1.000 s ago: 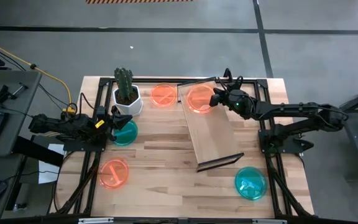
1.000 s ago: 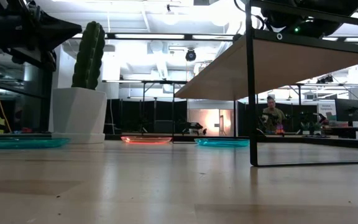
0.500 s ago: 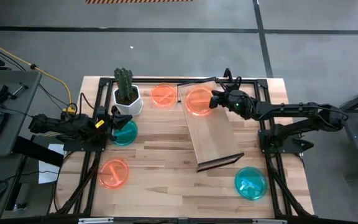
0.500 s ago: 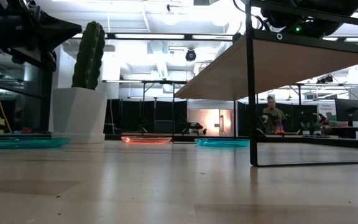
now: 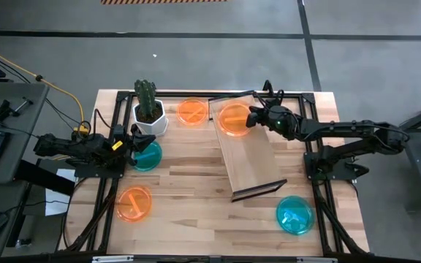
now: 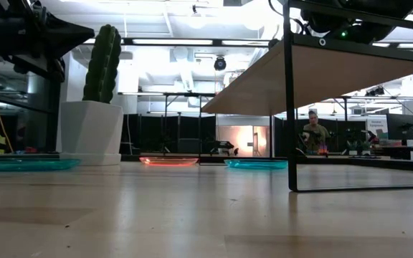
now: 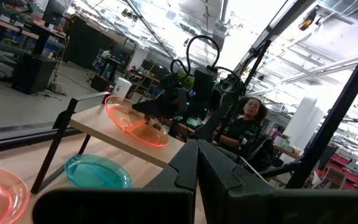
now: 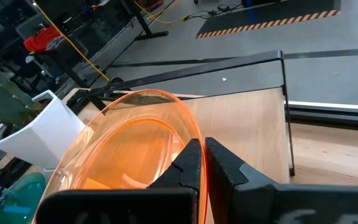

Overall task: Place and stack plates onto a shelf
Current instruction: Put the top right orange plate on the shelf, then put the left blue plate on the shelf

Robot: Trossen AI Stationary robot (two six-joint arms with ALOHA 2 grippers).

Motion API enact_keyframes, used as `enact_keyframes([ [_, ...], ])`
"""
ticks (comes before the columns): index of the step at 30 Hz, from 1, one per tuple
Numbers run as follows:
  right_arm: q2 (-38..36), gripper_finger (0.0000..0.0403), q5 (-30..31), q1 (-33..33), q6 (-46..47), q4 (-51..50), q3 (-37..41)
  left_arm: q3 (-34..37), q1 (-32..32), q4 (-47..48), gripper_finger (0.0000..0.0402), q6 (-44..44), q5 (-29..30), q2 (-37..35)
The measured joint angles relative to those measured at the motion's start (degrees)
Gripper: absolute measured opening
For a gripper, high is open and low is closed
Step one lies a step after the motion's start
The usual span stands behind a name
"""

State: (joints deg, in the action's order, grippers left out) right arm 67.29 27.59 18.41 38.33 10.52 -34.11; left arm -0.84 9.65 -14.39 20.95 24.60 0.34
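Centrally in the high view, the table (image 5: 196, 183) carries the shelf (image 5: 248, 162), running from upper middle down toward lower right. At the shelf's upper end lies an orange plate (image 5: 233, 118), its right rim pinched between the closed fingers of the right gripper (image 5: 254, 117), which reaches in from the right. The left gripper (image 5: 134, 142) waits at mid-left, fingers together on nothing, over the edge of a teal plate (image 5: 147, 155). Other plates lie apart: orange (image 5: 192, 111) at upper middle, orange (image 5: 134, 204) at lower left, teal (image 5: 294, 215) at lower right.
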Motion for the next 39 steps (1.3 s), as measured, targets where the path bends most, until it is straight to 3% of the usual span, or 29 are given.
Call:
enact_keyframes([
  [13,-1.37,0.0121,2.32,0.74,-3.6,0.74,0.04,0.0,0.04,0.0,0.0,0.0,0.0,0.02],
  [18,-6.44,0.0139,2.09,0.66,-8.01,2.93,0.04,0.0,0.04,0.02,0.0,-0.05,0.0,0.02],
  [21,-9.99,0.014,-1.51,-1.13,-11.29,5.36,0.04,0.0,0.04,0.09,0.0,-0.86,-0.07,0.02],
  [27,-11.39,0.014,-10.15,-10.2,-17.57,9.3,0.04,0.0,0.04,0.2,0.0,-1.57,-0.04,0.02],
  [34,-8.59,0.014,-7.66,-24.39,-26.05,15.82,0.04,0.0,0.04,0.36,0.0,-3.58,-0.17,0.02],
  [39,-5.48,0.014,-4.45,-30.98,-32.97,23.31,0.05,-0.01,0.04,0.36,0.0,-7.07,-0.35,0.02],
])
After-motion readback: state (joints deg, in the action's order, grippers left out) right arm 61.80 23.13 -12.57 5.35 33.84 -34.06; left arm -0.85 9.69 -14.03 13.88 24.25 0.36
